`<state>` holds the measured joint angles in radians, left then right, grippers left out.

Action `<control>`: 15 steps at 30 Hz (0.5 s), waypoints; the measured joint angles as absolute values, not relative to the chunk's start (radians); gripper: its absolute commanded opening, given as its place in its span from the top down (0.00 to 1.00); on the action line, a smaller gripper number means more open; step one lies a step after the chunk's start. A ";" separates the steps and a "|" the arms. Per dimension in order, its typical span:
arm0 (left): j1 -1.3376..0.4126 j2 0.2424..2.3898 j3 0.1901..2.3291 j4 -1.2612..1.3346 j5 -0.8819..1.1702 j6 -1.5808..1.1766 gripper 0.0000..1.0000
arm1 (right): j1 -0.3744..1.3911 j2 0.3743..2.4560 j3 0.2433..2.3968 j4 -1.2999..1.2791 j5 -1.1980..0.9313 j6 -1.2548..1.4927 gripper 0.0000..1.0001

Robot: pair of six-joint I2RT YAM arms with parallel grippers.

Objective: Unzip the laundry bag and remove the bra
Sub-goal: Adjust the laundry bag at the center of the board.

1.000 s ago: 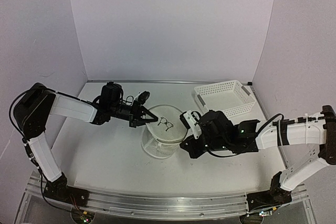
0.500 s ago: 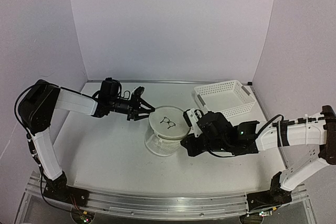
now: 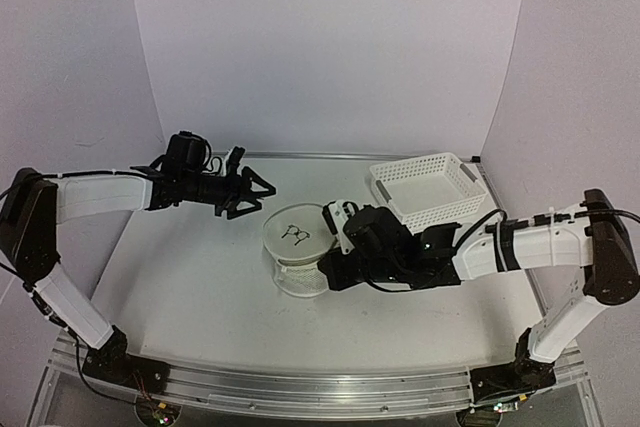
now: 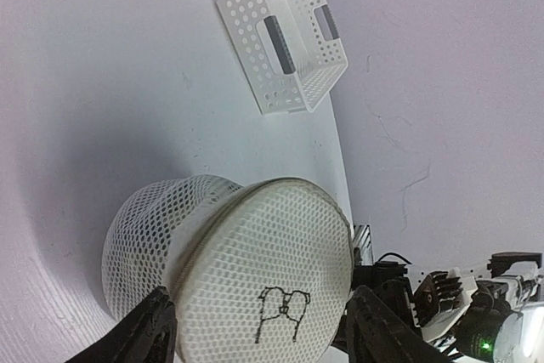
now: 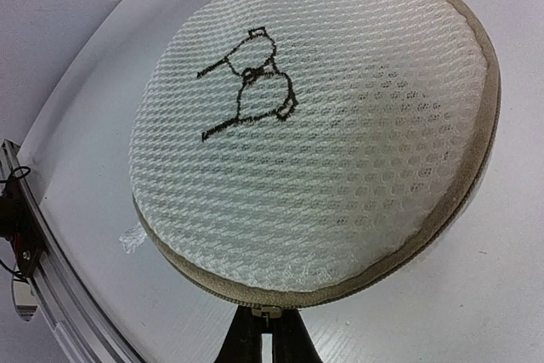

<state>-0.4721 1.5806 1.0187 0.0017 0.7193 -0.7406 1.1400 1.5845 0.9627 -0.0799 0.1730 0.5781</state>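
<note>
The laundry bag (image 3: 296,245), a round white mesh drum with a black bra pictogram on its flat face, stands mid-table. My right gripper (image 3: 324,269) is at its near right rim, shut on the zipper pull (image 5: 272,313) at the edge of the lid (image 5: 314,125). The zipper looks closed all round. My left gripper (image 3: 258,199) hovers open to the upper left of the bag, apart from it. In the left wrist view its fingertips (image 4: 155,329) frame the bag (image 4: 255,269) without touching. The bra is hidden inside the bag.
A white perforated plastic basket (image 3: 428,187) stands at the back right, close behind my right arm; it also shows in the left wrist view (image 4: 285,40). The enclosure's walls rise behind and at both sides. A metal rail (image 3: 300,387) runs along the near edge.
My left gripper opened, let go of the bag's far rim and drew back to the left. The right gripper, still shut, shifted left, and the bag moved left with it.
</note>
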 measured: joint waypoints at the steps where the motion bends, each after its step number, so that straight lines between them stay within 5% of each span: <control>1: -0.472 1.556 1.016 -0.018 0.702 -0.733 0.28 | 1.142 1.600 0.981 -0.077 0.169 0.579 1.00; 15: -0.472 1.301 0.806 -0.126 0.656 -0.836 0.25 | 1.157 1.765 1.139 -0.060 0.131 0.645 1.00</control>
<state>-0.4725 1.3006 0.8062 -0.1257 0.6563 -0.8364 1.1572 1.7649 1.1385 -0.0605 0.1307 0.6445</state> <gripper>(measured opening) 0.742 0.047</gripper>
